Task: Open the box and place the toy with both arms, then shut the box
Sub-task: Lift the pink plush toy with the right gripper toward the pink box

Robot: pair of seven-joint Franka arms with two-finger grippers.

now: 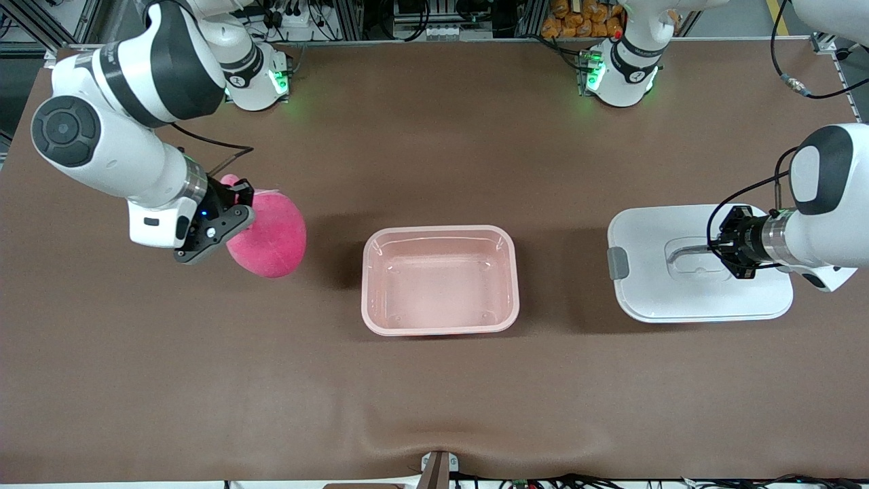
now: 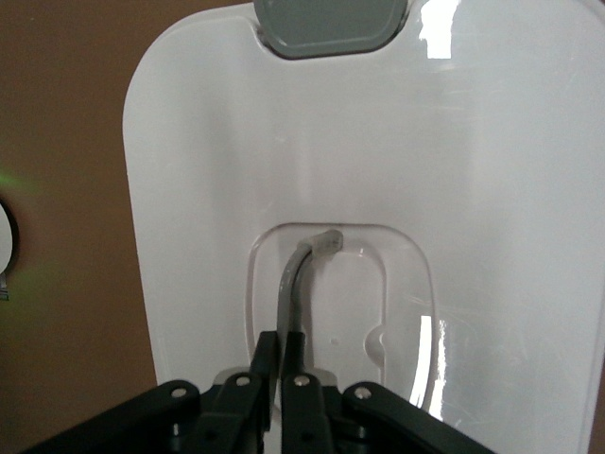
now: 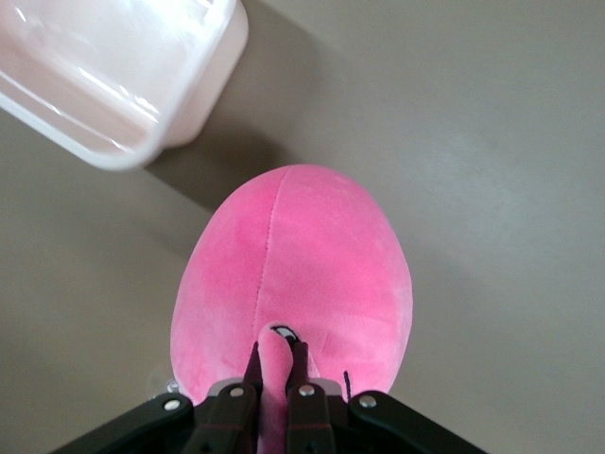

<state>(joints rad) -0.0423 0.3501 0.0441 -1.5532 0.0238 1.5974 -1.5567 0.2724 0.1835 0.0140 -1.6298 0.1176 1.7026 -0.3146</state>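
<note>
The box [image 1: 440,231] is an open translucent pink tub in the middle of the table, and nothing is in it. Its rim also shows in the right wrist view [image 3: 203,71]. Its white lid [image 1: 652,285] lies toward the left arm's end of the table. My left gripper [image 1: 713,249] is shut on the lid's thin grey handle [image 2: 295,284] in the central recess. My right gripper [image 1: 243,204] is shut on a fold of the hot-pink plush toy [image 1: 271,241] over the table toward the right arm's end. One black eye shows at the fingers [image 3: 301,357].
A grey clip [image 1: 618,263] sits on the lid's edge that faces the box; it also shows in the left wrist view [image 2: 331,24]. The brown table cover [image 1: 434,380] has a ripple near the front edge. The arm bases stand along the table's back edge.
</note>
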